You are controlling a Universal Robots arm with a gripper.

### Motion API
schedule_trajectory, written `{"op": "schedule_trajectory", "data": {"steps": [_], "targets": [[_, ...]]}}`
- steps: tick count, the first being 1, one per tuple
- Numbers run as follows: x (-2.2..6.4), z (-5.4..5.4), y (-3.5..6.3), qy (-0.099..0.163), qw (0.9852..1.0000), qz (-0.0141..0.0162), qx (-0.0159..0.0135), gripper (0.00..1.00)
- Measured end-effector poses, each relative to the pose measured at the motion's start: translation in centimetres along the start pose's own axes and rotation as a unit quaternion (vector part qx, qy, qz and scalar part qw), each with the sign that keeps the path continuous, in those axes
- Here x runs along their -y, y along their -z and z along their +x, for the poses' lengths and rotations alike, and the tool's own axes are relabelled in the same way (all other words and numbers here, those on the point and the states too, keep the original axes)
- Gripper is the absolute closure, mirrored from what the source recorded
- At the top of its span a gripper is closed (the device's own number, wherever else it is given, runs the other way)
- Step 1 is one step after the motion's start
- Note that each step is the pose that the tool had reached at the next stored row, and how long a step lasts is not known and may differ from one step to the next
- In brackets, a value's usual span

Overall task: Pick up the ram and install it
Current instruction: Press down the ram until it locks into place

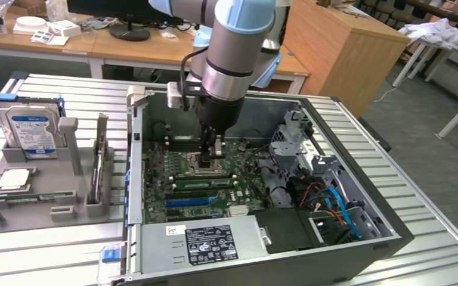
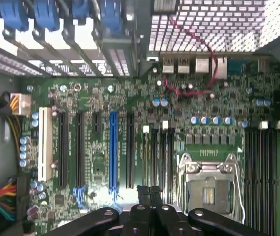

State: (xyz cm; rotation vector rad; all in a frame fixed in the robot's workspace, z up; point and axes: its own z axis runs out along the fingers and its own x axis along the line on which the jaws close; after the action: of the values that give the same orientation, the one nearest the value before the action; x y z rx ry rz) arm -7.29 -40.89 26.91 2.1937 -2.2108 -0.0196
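My arm [image 1: 233, 42]: silver-grey tube, pale blue joint caps, upper centre of frame. Black cable along the wrist. My gripper [image 1: 212, 156]: black body, two slim black fingers [image 2: 143, 196].

In the exterior view the arm [image 1: 233, 53] is cut off by the upper picture edge, and it hides the far part of the motherboard [image 1: 205, 185] behind it. The label text on the power supply [image 1: 205, 244] is too small to read. In the wrist view the end effector [image 2: 149, 194] is cut off by the picture edge, and so is the bundle of coloured wires [image 2: 2, 204].
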Motion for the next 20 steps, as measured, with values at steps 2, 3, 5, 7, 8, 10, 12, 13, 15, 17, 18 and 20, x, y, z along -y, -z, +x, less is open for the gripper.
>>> {"op": "schedule_trajectory", "data": {"steps": [2, 3, 5, 7, 8, 10, 12, 13, 15, 17, 18, 20], "targets": [[0.53, 0.0, 0.02, 0.0, 1.0, -0.0006, 0.0, 0.89], [0.78, 0.0, 0.02, 0.0, 1.0, -0.0008, 0.0, 0.89], [1.21, 0.0, 0.04, 0.0, 1.0, -0.0012, -0.0001, 0.89], [1.6, 0.0, 0.05, 0.0, 1.0, -0.0015, -0.0001, 0.89], [1.77, 0.0, 0.05, 0.0, 1.0, -0.0017, -0.0001, 0.89], [2.06, 0.0, 0.06, 0.0, 1.0, -0.0019, 0.0, 0.89], [2.15, 0.0, 0.06, 0.0, 1.0, -0.0019, -0.0001, 0.89], [2.16, 0.0, 0.06, 0.0, 1.0, -0.0019, 0.0, 0.89], [2.16, 0.0, 0.06, 0.0, 1.0, -0.0019, -0.0001, 0.89], [2.16, 0.0, 0.11, 0.0, 1.0, -0.0019, -0.0001, 0.89], [2.16, 0.0, 0.19, 0.0, 1.0, -0.0019, -0.0003, 0.89], [2.15, 0.0, 0.45, 0.0, 1.0, -0.0019, -0.0003, 0.89]]}}
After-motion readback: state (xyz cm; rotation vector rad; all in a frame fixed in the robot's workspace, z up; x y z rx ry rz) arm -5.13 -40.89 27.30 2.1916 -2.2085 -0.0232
